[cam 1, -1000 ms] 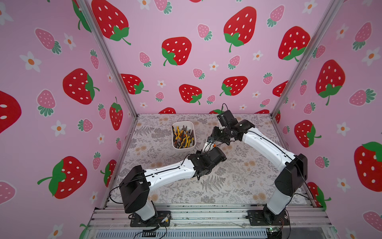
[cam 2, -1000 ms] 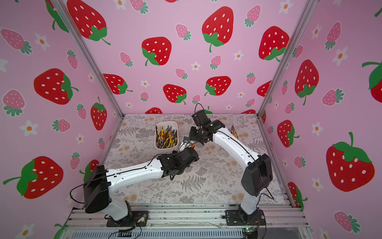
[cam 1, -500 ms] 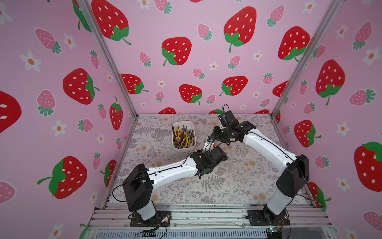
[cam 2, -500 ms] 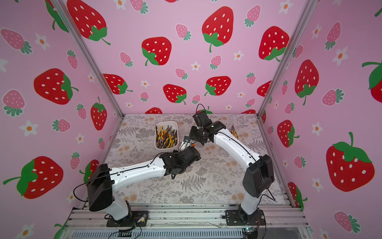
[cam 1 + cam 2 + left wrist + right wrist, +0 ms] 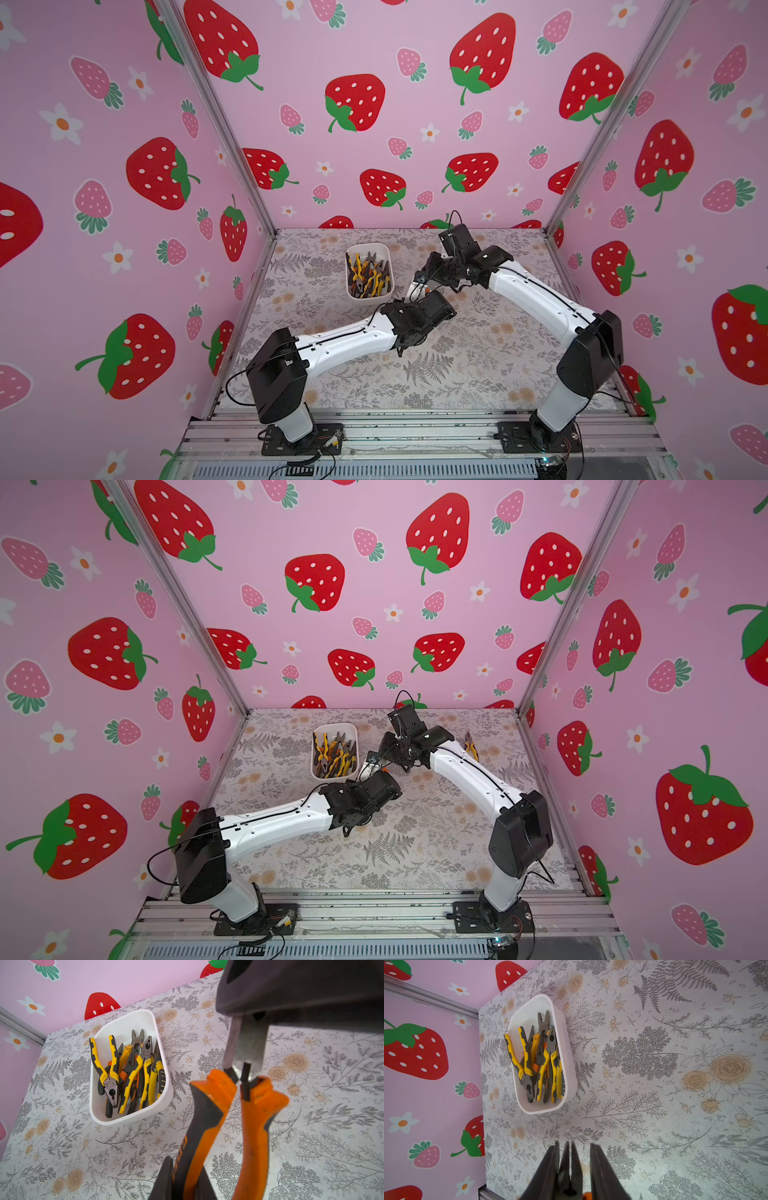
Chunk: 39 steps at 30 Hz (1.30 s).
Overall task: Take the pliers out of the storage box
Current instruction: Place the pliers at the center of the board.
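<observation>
The white storage box [image 5: 368,303] [image 5: 335,777] [image 5: 128,1120] [image 5: 542,1111] stands at the back left of the mat with several yellow-and-black and orange-and-black pliers [image 5: 368,276] [image 5: 335,756] [image 5: 128,1076] [image 5: 539,1064] piled in it. One orange-and-black pair of pliers [image 5: 209,1109] [image 5: 569,1167] hangs in the air right of the box. My left gripper [image 5: 185,1184] is shut on one of its handles. My right gripper [image 5: 574,1145] has closed round its metal head from above; a thin slit of mat shows beside one finger.
Another pair of pliers [image 5: 470,746] lies on the floral mat at the back right, behind the right arm. Pink strawberry walls close off three sides. Both arms meet above the mat's middle, just right of the box.
The right gripper's fingers have narrowed onto the head of the held pliers. Both arms stay nearly where they were; the left grip is unchanged.
</observation>
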Each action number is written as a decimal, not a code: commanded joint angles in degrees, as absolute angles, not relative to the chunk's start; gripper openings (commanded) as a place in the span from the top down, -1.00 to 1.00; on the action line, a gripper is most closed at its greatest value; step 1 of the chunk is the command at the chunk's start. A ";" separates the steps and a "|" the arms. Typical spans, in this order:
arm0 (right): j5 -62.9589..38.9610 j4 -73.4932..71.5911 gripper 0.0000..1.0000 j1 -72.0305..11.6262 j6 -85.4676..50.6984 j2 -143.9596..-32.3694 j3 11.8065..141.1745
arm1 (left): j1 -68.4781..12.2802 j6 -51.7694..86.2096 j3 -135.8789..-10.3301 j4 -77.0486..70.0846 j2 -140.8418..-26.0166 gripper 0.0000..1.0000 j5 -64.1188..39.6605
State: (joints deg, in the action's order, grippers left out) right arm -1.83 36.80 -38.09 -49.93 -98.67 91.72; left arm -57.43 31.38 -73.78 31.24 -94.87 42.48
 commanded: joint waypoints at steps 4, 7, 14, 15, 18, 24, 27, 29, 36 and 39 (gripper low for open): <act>-5.05 40.48 0.34 -40.54 -49.07 -96.69 90.46 | -55.39 31.94 -78.55 28.92 -96.40 1.00 44.76; -6.05 39.62 0.29 -40.66 -49.37 -96.76 90.13 | -55.28 31.82 -79.18 29.00 -96.85 1.00 44.64; -7.49 38.31 0.45 -40.91 -50.13 -96.85 89.48 | -54.99 31.52 -79.45 28.75 -96.87 1.00 44.24; -8.00 37.90 0.52 -40.92 -50.41 -96.91 89.20 | -54.85 31.55 -79.45 28.50 -96.71 1.00 43.93; -9.45 36.45 0.68 -40.90 -51.55 -96.81 88.30 | -54.58 31.47 -79.27 28.04 -96.33 1.00 43.44; -9.05 36.12 0.93 -40.89 -51.90 -96.39 87.80 | -54.33 30.78 -79.10 27.95 -95.72 1.00 43.04; -7.61 36.71 1.00 -40.90 -51.34 -95.90 88.13 | -54.28 30.58 -78.21 27.27 -95.07 1.00 42.11; -6.68 37.64 1.00 -40.77 -50.78 -95.85 88.74 | -54.23 30.51 -77.43 26.66 -94.67 1.00 41.20; -3.31 39.96 1.00 -39.91 -48.41 -94.86 90.17 | -54.15 30.50 -76.04 26.02 -93.76 0.03 39.04; -1.90 40.88 1.00 -39.27 -47.50 -94.49 90.26 | -54.14 30.50 -75.21 25.54 -92.94 -0.08 38.21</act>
